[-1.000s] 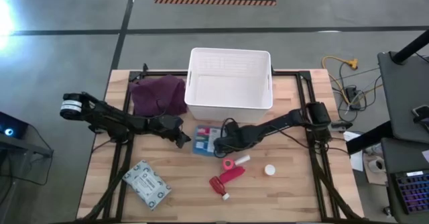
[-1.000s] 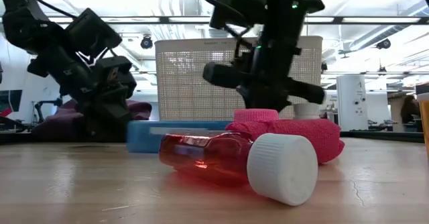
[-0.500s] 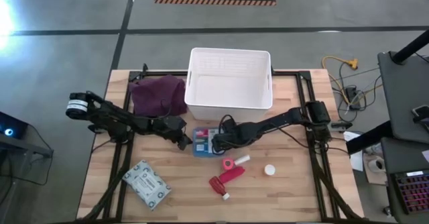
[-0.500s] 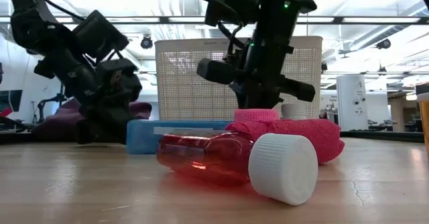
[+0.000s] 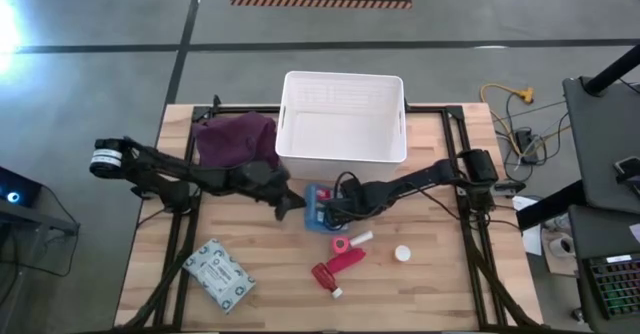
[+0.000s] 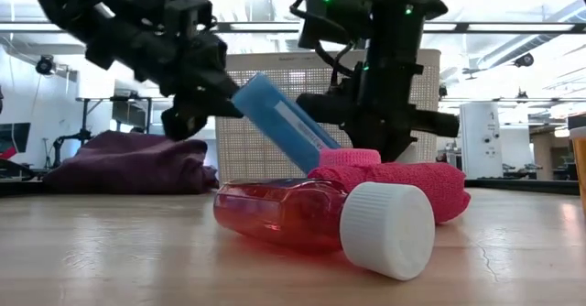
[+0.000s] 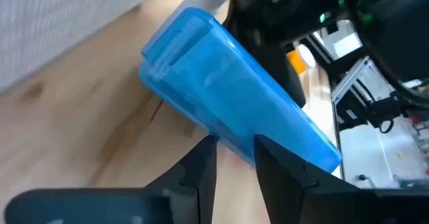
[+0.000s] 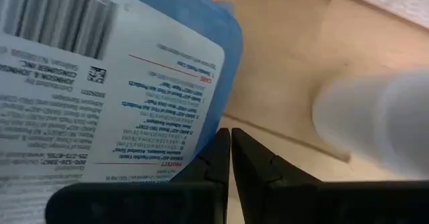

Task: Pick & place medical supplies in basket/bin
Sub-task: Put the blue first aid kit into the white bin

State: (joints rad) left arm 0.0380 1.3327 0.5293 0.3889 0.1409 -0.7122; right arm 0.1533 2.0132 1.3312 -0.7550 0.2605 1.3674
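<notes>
Tilting stiff, light blue box (image 6: 284,121) just beside basket (image 5: 343,124), left gripper (image 5: 288,204) clamps its end; right gripper (image 5: 336,212) jaws pressed together, empty.

The table (image 5: 270,274) is pale planked wood with a matt, lightly grained face, and the bin (image 5: 343,124) at upper centre is white plastic with ribbed walls. The box (image 7: 234,120) is smooth, glossy blue plastic with a printed paper label (image 8: 100,117). The red bottle (image 6: 279,214) looks translucent and shiny under a ribbed white cap (image 6: 387,230), the tape (image 6: 389,182) is coarse pink weave, and the cloth (image 6: 128,159) is soft and matt.
</notes>
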